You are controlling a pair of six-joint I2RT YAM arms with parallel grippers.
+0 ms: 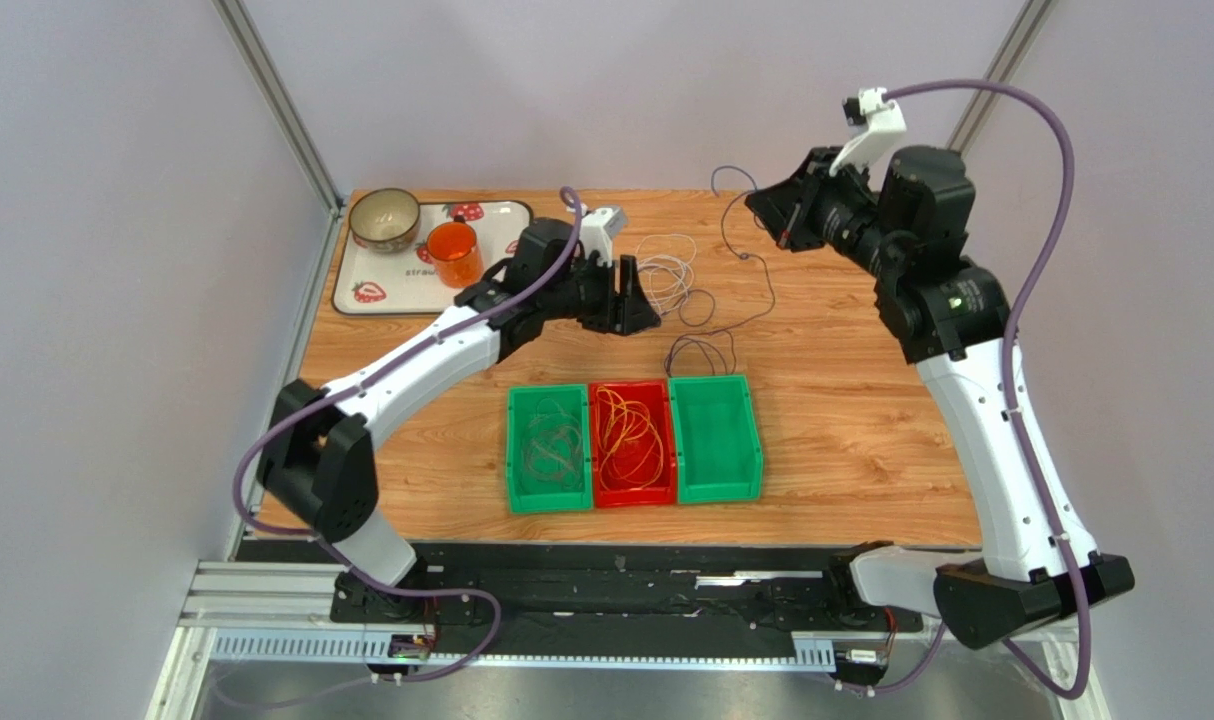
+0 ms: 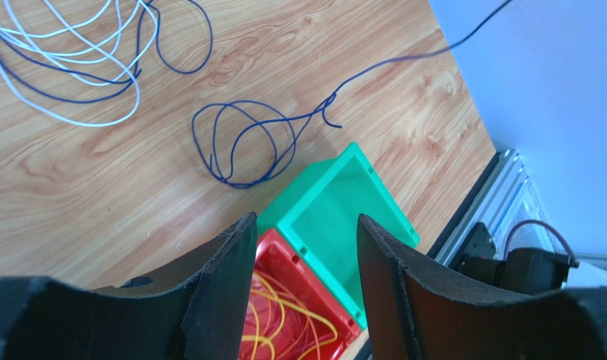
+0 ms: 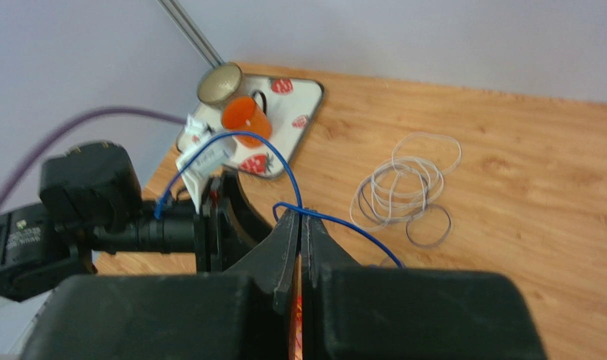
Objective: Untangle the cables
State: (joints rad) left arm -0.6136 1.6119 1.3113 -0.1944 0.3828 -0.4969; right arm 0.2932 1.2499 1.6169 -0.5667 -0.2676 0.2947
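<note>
Separation step, I judge: right pincer (image 3: 300,219), clamped on the blue cable (image 3: 243,134), holds it high. Left pincer (image 2: 306,229), half-open and empty, likely must pin the white cables (image 2: 96,124).

The white cable (image 2: 81,124) ran off the frame at eleven o'clock; the left gripper (image 2: 306,219) hid half the red bin (image 2: 280,247)

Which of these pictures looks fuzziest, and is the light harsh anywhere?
Right wrist view: soft all over, the white loops smeared, the right gripper a dark featureless mass up close. Left wrist view: crisp wood grain and a sharp blue cable, the left gripper nearly black. Top view: even, soft light, faint shadows on the table, no glare.
</note>
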